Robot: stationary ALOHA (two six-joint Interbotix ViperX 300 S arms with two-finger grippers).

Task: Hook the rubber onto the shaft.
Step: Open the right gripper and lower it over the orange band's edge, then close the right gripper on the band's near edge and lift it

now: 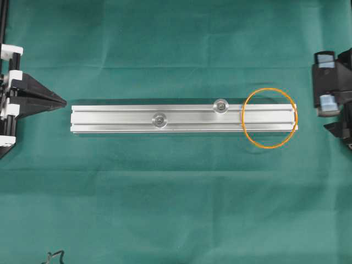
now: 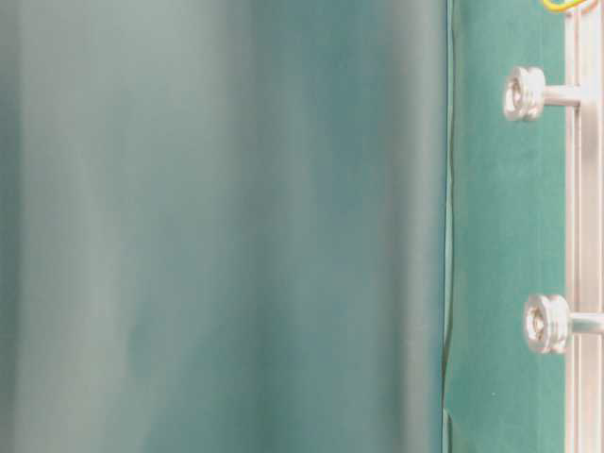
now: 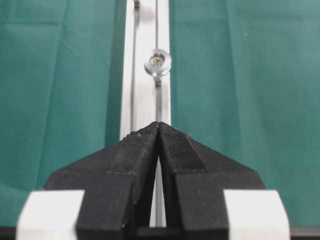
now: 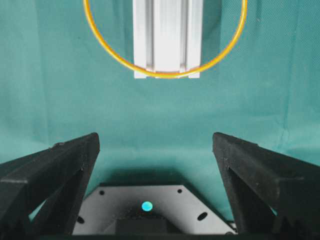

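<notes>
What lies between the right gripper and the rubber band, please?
Only bare green cloth separates the right gripper from the rubber band, as the right wrist view shows.

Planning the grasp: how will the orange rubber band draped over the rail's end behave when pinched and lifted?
The rubber band is a thin loop lying across the aluminium rail, so it will probably sag and lose its round shape when lifted. It looks very light, so a nudge would likely slide it off the rail's end. Lying nearly flat, it may be hard to get under.
</notes>
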